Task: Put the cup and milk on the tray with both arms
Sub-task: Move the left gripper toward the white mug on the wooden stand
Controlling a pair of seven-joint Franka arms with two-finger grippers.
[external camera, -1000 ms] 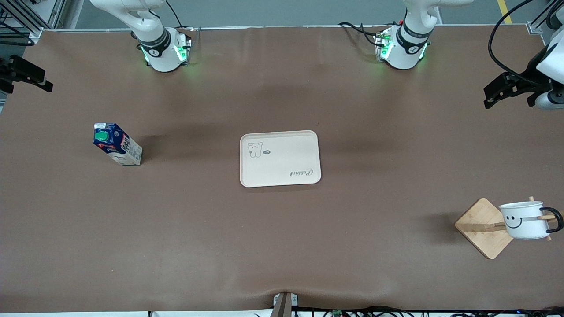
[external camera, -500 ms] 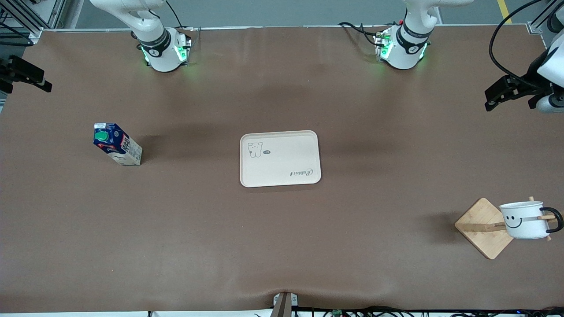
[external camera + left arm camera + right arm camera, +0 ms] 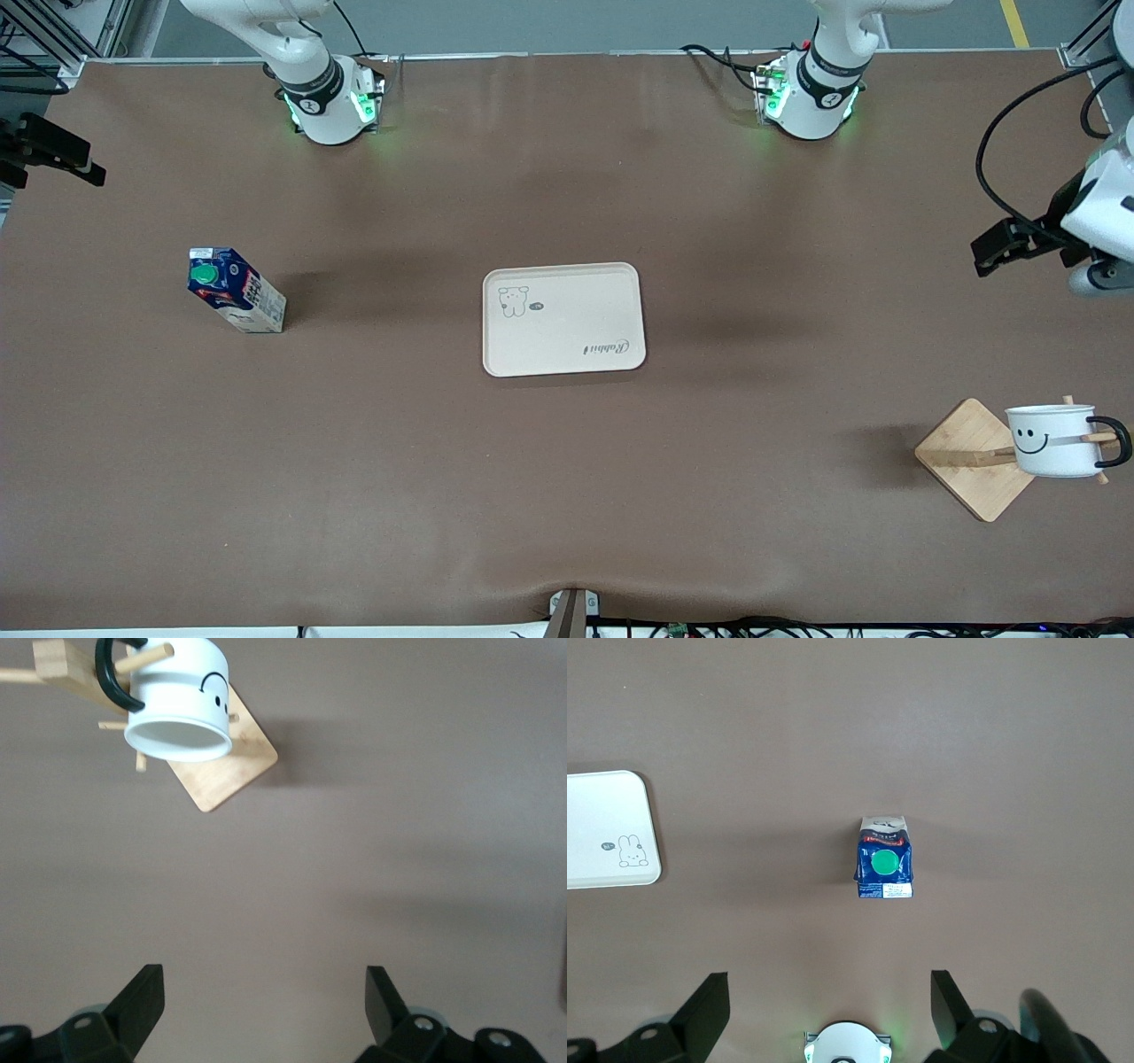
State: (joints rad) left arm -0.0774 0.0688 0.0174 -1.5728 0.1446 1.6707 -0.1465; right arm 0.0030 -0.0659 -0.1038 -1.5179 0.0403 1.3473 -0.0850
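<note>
The cup [image 3: 1054, 440], white with a smiley face and a black handle, hangs on a peg of a wooden stand [image 3: 966, 461] at the left arm's end of the table. The left wrist view shows the cup [image 3: 182, 700] too. The milk [image 3: 232, 291] stands upright at the right arm's end and also shows in the right wrist view [image 3: 886, 866]. The tray [image 3: 567, 328] lies bare at the table's middle. My left gripper [image 3: 1001, 244] is open and empty over the table, apart from the cup. My right gripper [image 3: 53, 155] is open and empty, waiting over the table's edge.
The stand's square wooden base [image 3: 221, 771] lies under the cup, with thin pegs sticking out. The right arm's green-lit base [image 3: 849, 1045] shows between the right fingers. A corner of the tray [image 3: 607, 828] shows in the right wrist view. Brown cloth covers the table.
My left gripper has moved along the table's end toward the cup and stand. The right arm, cup, milk and tray have not moved.
</note>
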